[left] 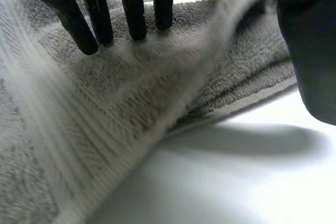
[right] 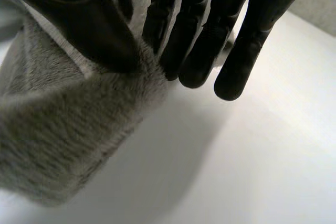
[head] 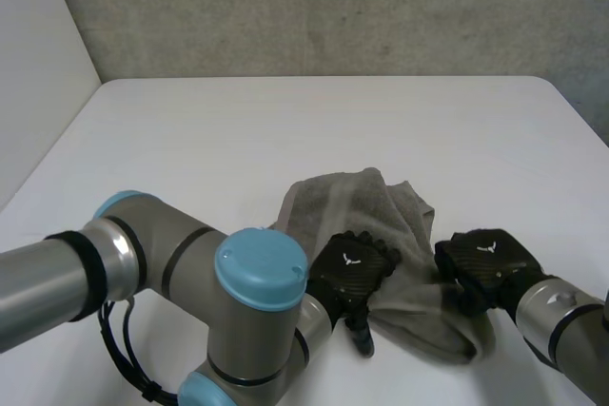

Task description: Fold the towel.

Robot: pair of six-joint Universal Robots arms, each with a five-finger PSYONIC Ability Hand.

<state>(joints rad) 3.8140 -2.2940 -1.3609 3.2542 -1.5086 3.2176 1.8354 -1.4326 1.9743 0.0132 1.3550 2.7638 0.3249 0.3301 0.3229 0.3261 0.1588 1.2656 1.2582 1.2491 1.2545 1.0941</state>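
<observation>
Closest in, the right hand (head: 485, 261) has the right end of the towel (head: 381, 206). Its wrist view shows thumb and fingers (right: 194, 35) pinching a fuzzy fold. The left hand (head: 350, 268) is on the near-left edge, straight fingers (left: 134, 9) on ribbed terry, with a lifted flap caught against the thumb. The rumpled grey towel sits on a smooth white table (head: 285, 121), with a rough concrete wall (head: 333, 7) behind.

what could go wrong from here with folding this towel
1. The right hand pinches the towel at its edge between thumb and fingers; the cloth may slip out when lifted.
2. The towel lies bunched and creased rather than flat, so a fold made now would likely come out uneven.
3. The left hand rests on the towel close beside the right; a pull against it might drag the whole towel.
</observation>
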